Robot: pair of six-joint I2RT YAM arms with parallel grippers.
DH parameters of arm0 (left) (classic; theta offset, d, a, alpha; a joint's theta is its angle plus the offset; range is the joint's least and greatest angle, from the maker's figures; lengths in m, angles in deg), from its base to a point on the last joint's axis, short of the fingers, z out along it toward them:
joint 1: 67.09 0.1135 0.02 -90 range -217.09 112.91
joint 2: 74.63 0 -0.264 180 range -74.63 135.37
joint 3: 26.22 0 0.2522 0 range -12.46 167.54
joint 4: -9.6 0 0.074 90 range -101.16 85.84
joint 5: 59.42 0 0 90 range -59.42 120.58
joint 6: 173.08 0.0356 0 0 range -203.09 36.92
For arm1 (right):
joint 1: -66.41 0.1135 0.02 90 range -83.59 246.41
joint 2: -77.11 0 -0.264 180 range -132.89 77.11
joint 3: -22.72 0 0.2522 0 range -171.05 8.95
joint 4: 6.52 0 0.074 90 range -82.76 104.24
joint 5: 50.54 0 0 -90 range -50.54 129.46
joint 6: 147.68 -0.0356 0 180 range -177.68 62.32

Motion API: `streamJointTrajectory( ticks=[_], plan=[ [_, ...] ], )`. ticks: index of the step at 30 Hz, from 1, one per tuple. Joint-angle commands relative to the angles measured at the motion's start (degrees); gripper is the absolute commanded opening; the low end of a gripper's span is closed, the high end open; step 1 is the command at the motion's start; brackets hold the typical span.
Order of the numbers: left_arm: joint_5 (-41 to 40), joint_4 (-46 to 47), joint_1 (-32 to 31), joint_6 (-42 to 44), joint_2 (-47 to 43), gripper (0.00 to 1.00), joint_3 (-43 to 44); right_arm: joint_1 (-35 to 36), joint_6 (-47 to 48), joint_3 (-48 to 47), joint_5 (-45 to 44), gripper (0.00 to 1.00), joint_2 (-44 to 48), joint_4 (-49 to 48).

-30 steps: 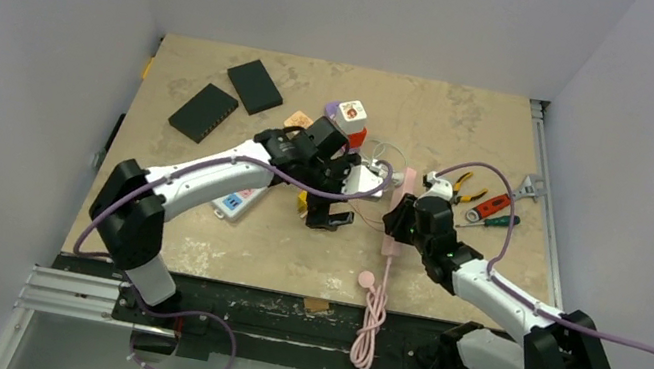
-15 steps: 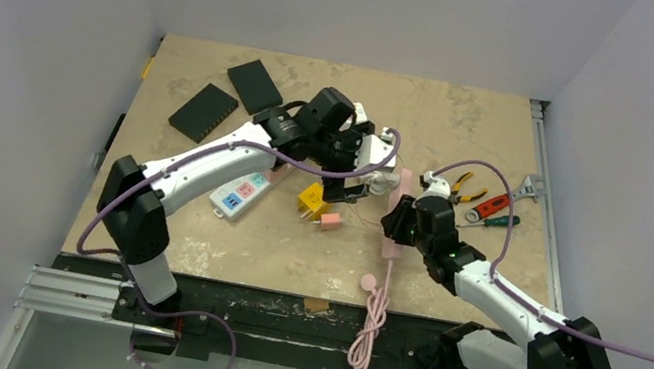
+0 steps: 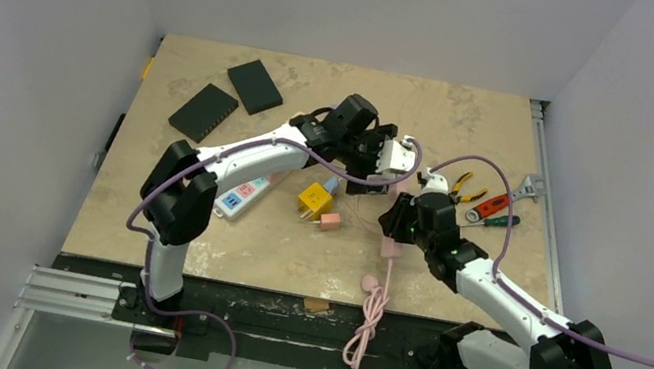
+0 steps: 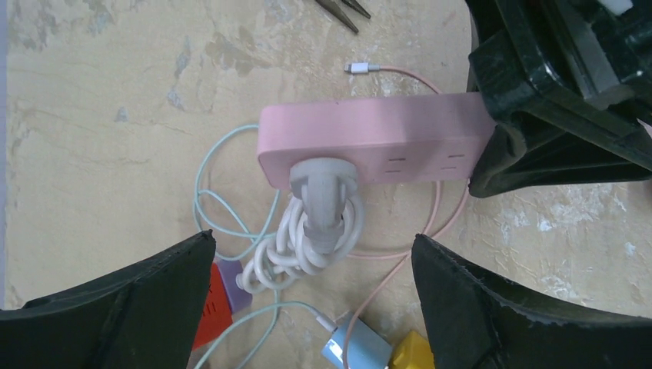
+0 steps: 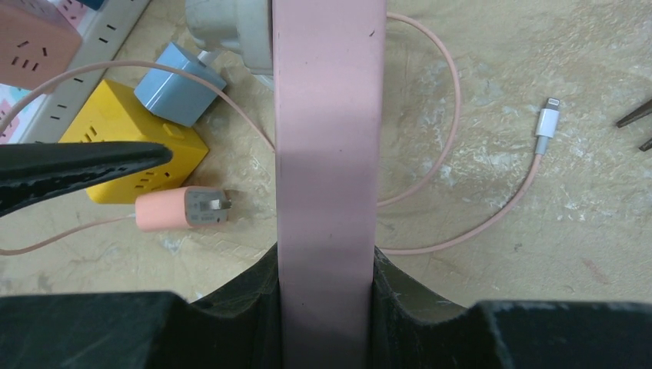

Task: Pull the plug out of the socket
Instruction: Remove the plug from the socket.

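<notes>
Plug (image 4: 323,192) sits socketed at the 12 o'clock end of the pink strip (image 4: 369,146), which the right tool (image 5: 327,269) clamps as an anchor (a brace for the pull), while the left tool (image 4: 311,240) hovers wide over it.

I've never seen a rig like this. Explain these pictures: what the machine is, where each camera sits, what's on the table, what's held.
These are two robot arms, the left arm and the right arm, bolted at the near edge of a table. One picture looks down from above; the other two come from a camera on each wrist. On the table lie two black boxes, a white power strip, a yellow cube adapter, hand tools and a pink power strip with a grey plug in it. The right fingers clamp the pink strip. The left fingers are open and empty, hovering over the plug, probably about to pull it.
</notes>
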Motion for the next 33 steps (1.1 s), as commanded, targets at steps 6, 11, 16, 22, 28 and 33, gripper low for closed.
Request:
streamJointTrajectory(
  ticks=[6,11,16,22,28,33],
  plan=[
    [5.40,2.98,-0.31,4.57,2.85,0.88,3.86,0.43,1.77,-5.11,3.34,0.00,1.56,-4.15],
    [4.45,2.08,-0.31,5.32,4.50,0.72,4.72,0.74,1.53,-6.21,3.55,0.00,2.00,-4.24],
    [3.80,-0.69,-0.31,5.07,6.32,0.38,7.00,0.92,1.34,-7.29,3.62,0.00,1.25,-4.61],
    [1.24,-0.42,0.71,4.49,6.20,0.00,7.33,0.92,1.46,-7.00,1.68,0.00,0.56,-4.08],
    [1.33,-0.25,3.53,2.45,4.83,0.00,7.08,0.45,1.02,-8.65,-2.76,0.00,-2.62,-1.84],
    [2.33,-0.41,6.17,2.88,2.62,0.00,4.72,-2.37,1.09,-11.13,-2.03,0.00,-9.35,-1.10]
  ],
)
